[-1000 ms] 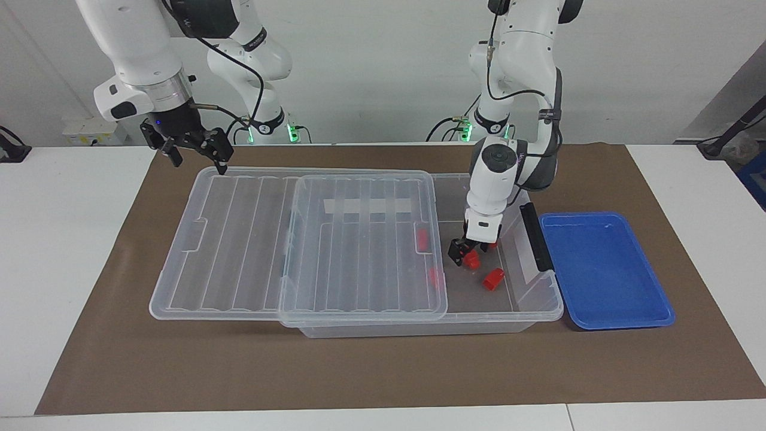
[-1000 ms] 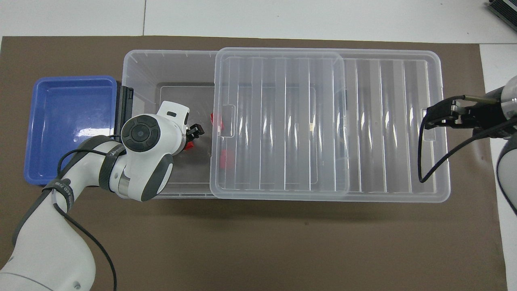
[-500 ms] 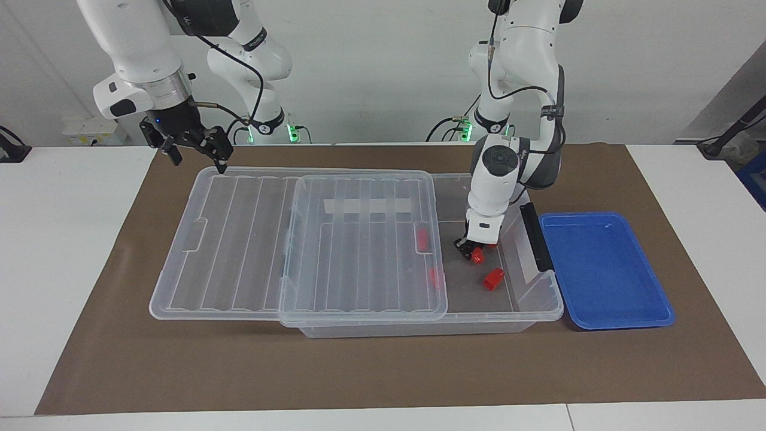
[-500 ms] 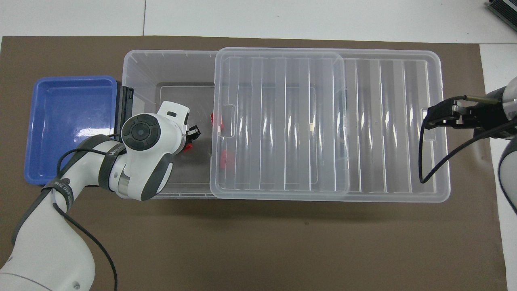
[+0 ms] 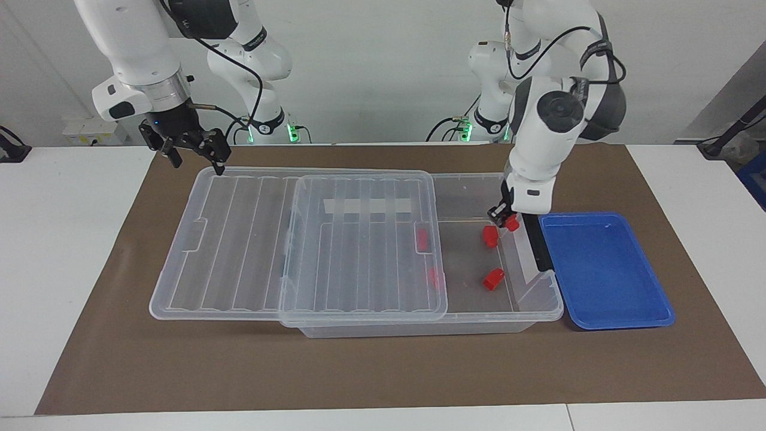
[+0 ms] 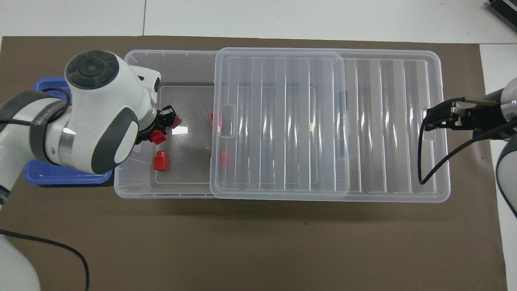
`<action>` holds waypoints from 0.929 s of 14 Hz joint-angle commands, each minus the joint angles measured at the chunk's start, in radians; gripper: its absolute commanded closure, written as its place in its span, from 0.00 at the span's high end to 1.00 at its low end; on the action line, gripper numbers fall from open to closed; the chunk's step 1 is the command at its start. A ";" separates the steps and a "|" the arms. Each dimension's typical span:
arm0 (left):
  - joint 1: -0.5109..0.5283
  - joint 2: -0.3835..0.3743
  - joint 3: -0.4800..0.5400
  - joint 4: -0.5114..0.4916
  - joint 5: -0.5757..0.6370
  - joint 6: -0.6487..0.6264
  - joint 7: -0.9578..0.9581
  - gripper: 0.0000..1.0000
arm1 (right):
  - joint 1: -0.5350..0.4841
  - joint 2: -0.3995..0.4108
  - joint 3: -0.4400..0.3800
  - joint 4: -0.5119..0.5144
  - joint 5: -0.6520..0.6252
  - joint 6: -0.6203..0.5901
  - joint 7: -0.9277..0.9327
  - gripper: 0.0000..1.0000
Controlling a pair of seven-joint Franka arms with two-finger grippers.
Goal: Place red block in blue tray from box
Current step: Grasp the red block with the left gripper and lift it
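I have the left gripper raised over the open end of the box, clenched on a red block; the block rides between the fingers, clear of the box floor, and the blue tray sits just past the black latch toward my left arm's end of the table. Below the gripper two loose blocks lie on the box floor: one almost directly under it, another farther from the robots; two more show through the lid.

My worry is the crossing: the block looks pinched near one end, so it could twist out and fall back into the box or onto the latch; if I carry it too low, the fingers or the block could clip the box rim.

My right gripper waits over the middle of the lid's short edge at the right arm's end; I cannot tell its finger state.

Against half a second ago: the left gripper was down at the box floor on the block; now it has lifted and swung toward the tray, uncovering the block beneath it; the right arm has not moved.
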 commanded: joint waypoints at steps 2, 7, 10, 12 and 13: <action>0.179 0.020 0.001 0.130 -0.013 -0.196 0.400 0.00 | -0.089 -0.051 0.004 -0.153 0.005 0.151 -0.128 0.59; 0.427 -0.035 0.003 -0.081 -0.013 0.149 0.946 0.00 | -0.181 -0.045 0.003 -0.322 0.005 0.338 -0.265 0.00; 0.439 -0.019 0.001 -0.187 -0.013 0.340 1.016 0.00 | -0.197 -0.025 0.003 -0.366 0.005 0.426 -0.267 0.00; 0.413 0.018 0.000 -0.234 -0.013 0.394 1.019 0.00 | -0.202 -0.003 0.003 -0.365 0.005 0.436 -0.265 0.00; 0.416 0.026 0.000 -0.261 -0.013 0.432 1.035 0.00 | -0.200 0.009 0.003 -0.365 0.005 0.474 -0.265 0.00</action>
